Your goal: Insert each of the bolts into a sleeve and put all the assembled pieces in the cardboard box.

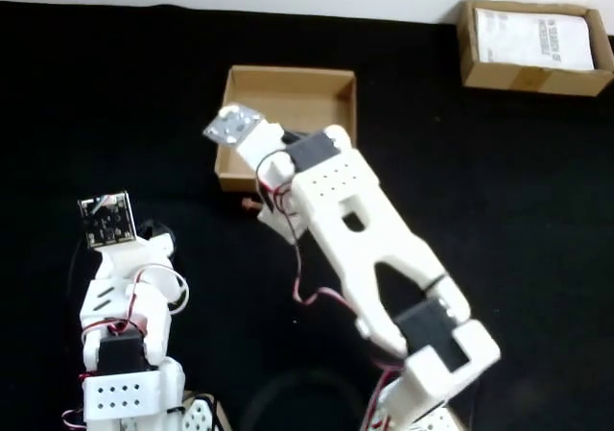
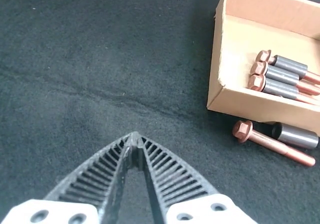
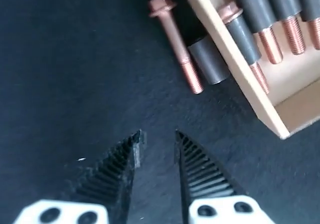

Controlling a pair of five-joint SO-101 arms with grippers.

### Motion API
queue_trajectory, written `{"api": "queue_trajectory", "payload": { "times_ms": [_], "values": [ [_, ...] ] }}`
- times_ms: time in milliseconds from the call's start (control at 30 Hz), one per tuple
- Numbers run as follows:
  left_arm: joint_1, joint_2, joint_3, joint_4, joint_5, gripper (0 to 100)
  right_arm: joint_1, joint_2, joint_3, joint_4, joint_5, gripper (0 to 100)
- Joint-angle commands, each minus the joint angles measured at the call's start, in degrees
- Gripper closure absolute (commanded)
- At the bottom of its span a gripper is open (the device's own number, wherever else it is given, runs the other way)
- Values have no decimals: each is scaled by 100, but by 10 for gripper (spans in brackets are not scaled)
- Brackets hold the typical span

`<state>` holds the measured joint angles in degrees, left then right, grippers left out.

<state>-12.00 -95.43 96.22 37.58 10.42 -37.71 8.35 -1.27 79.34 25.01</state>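
Though close to finished by the look of it, short one piece yet. Black-clothed table [image 1: 499,258] under everything. Right arm [image 1: 326,186] stretched out to the near side of the cardboard box [image 1: 288,72]; left arm [image 1: 106,301] set back, well apart from it. Second box [image 1: 532,37] off in the far corner, holding paper.

Right gripper [image 3: 157,136] low over the cloth near the box's corner, jaws spread a little, gripping nothing. Left gripper [image 2: 134,139] farther off, jaws pressed together, likewise empty.

Inside the cardboard box, four assembled pieces [image 2: 280,74] lying side by side. Outside it, just beside the wall, one loose bolt [image 3: 177,44] and one loose sleeve [image 3: 210,59], parallel and close together; touching or not, hard to tell. Sleeve between bolt and wall.

Likely trouble from here:
- Pinching both parts at once, or knocking one while closing on the other, owing to that tight pairing.
- Sending the round sleeve rolling along the cloth with a glancing fingertip.
- Snagging the cardboard wall and shoving the box, given the sleeve's snug spot against it.
- Jamming the bolt tip on the sleeve's rim through poor alignment between the two grippers, then dropping either part.
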Motion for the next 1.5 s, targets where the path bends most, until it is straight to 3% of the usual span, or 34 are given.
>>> {"api": "queue_trajectory", "payload": {
  "times_ms": [0, 267, 467, 667, 1233, 1467],
  "values": [
    [-40, -40, 145, 0, -26, 991, 233, 391, -163, -541, 123, 923],
    [-40, -57, 145, 0, -26, 991, 242, 1270, -435, -1675, 782, 923],
    [-4, -523, 110, 527, -26, 991, 374, 2123, -1596, -1710, 888, 924],
    [-4, -567, 110, 563, -26, 991, 532, 2747, -2360, -1684, 905, 924],
    [-40, -602, 110, 571, -26, 990, 637, 3530, -2651, 136, 888, 925],
    [-40, -602, 110, 571, -26, 990, 690, 3547, -2615, 198, 888, 943]
  ]
}}
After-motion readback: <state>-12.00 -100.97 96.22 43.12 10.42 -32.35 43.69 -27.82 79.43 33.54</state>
